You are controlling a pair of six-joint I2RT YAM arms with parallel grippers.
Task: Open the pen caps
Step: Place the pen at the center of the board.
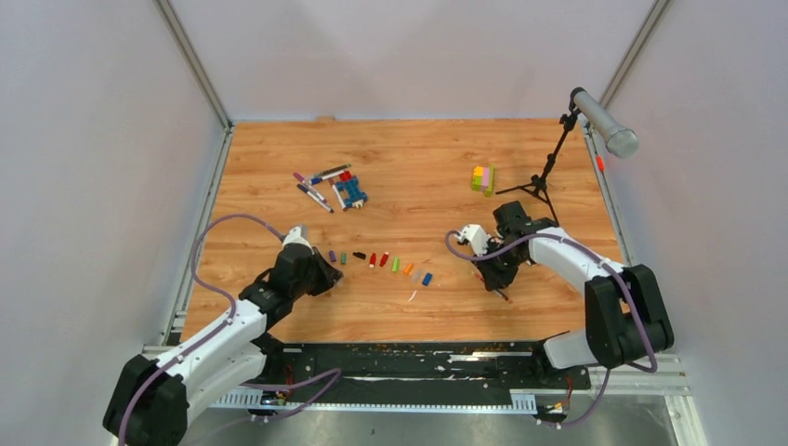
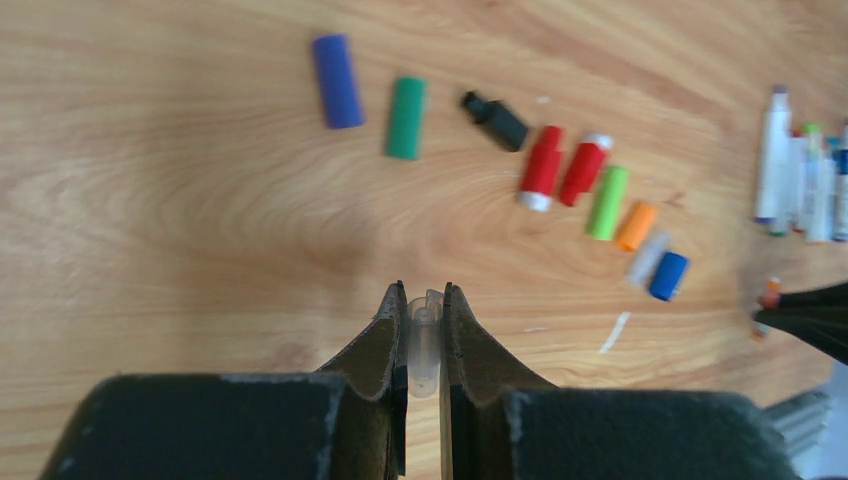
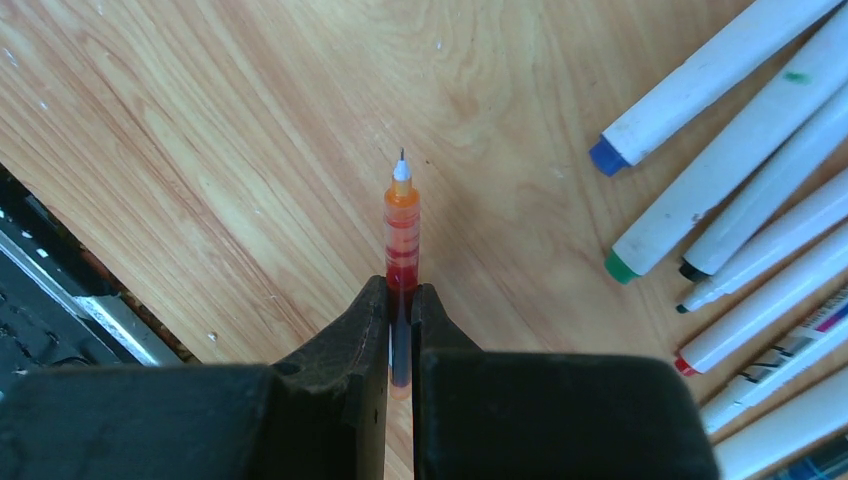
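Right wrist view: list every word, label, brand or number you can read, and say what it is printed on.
No text here can be read.
White pen, lower right: dark and pink print on its barrel, too small and blurred to read.
Other pens and wooden table: no lettering visible.
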